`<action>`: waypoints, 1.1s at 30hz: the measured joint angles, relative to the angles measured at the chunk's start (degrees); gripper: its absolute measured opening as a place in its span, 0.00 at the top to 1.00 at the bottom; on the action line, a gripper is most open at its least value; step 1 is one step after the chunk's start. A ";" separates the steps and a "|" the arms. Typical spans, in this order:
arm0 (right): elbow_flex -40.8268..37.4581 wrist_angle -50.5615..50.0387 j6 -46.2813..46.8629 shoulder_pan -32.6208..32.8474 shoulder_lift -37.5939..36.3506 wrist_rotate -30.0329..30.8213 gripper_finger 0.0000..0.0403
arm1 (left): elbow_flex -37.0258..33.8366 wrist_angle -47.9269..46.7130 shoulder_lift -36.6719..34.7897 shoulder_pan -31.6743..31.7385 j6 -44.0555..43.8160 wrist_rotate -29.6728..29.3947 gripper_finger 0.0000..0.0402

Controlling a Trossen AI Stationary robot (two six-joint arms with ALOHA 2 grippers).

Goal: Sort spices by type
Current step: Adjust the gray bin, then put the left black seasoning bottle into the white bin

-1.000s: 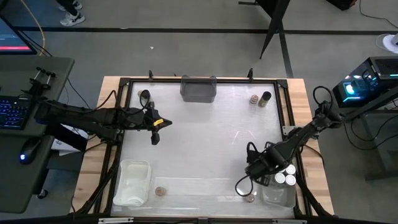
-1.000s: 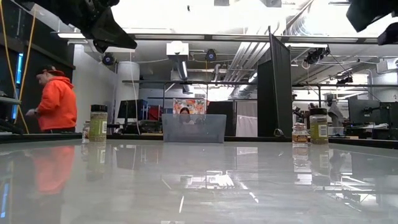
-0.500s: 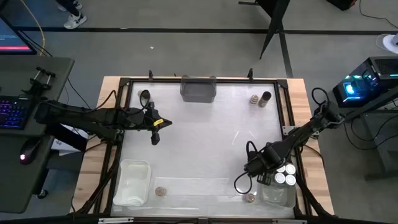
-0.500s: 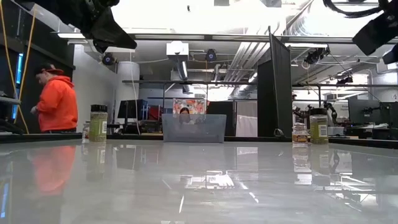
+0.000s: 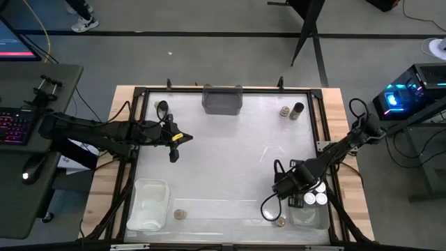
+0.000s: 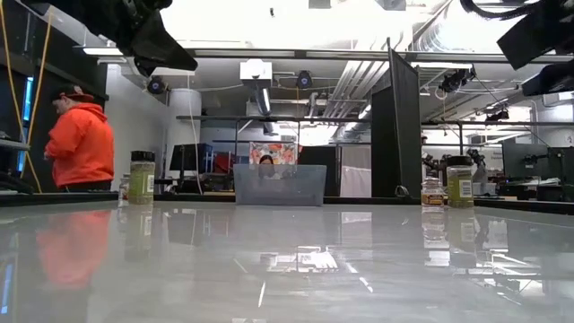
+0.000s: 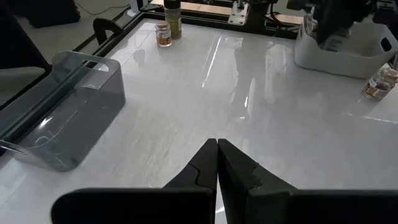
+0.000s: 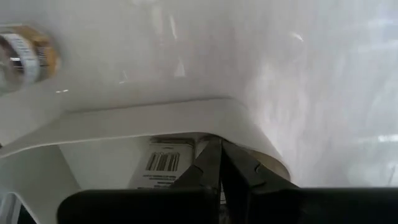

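Observation:
Small spice jars stand on the white table. A cork-topped one (image 5: 284, 111) and a dark-lidded one (image 5: 298, 109) are at the far right. Another dark-lidded jar (image 5: 162, 107) is at the far left, and single jars stand near the front left (image 5: 180, 215) and front right (image 5: 281, 222). White-lidded jars (image 5: 315, 199) stand in the clear bin (image 5: 311, 216) at the near right. My right gripper (image 8: 219, 155) hangs shut, pointing down over that bin's rim (image 8: 155, 115), with a labelled jar (image 8: 163, 163) below it. My left gripper (image 7: 217, 149) hovers shut above the table's left middle.
A grey bin (image 5: 222, 99) stands at the far edge's middle and a clear whitish bin (image 5: 148, 203) at the near left. A dark frame (image 5: 136, 139) runs round the table. A person in orange (image 6: 79, 144) stands in the room beyond.
My right gripper has sunk a little over the near-right bin and rolled about the line it points along, staying shut. The white-lidded jars have shifted slightly left; the other jars have kept their places.

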 joint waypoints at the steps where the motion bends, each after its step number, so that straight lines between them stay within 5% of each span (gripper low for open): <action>1: 0.01 0.87 -1.02 0.02 0.01 0.00 1.00 | 0.00 0.00 0.00 0.00 -0.40 0.00 1.00; 13: 0.05 1.94 -2.44 0.02 -0.78 -0.70 1.00 | 0.00 0.00 0.00 0.00 -1.02 0.01 1.00; 19: 3.60 -5.39 -1.01 0.02 -4.47 0.87 1.00 | 0.00 0.05 -0.07 0.00 -2.63 1.63 1.00; 27: 10.01 -8.60 3.38 -0.03 -8.74 13.20 1.00 | 3.79 -2.87 -0.07 0.45 -5.56 2.23 1.00; 33: 10.90 -1.95 9.40 -2.89 -8.75 26.49 1.00 | 15.82 -25.93 1.28 10.72 -6.89 -0.11 0.88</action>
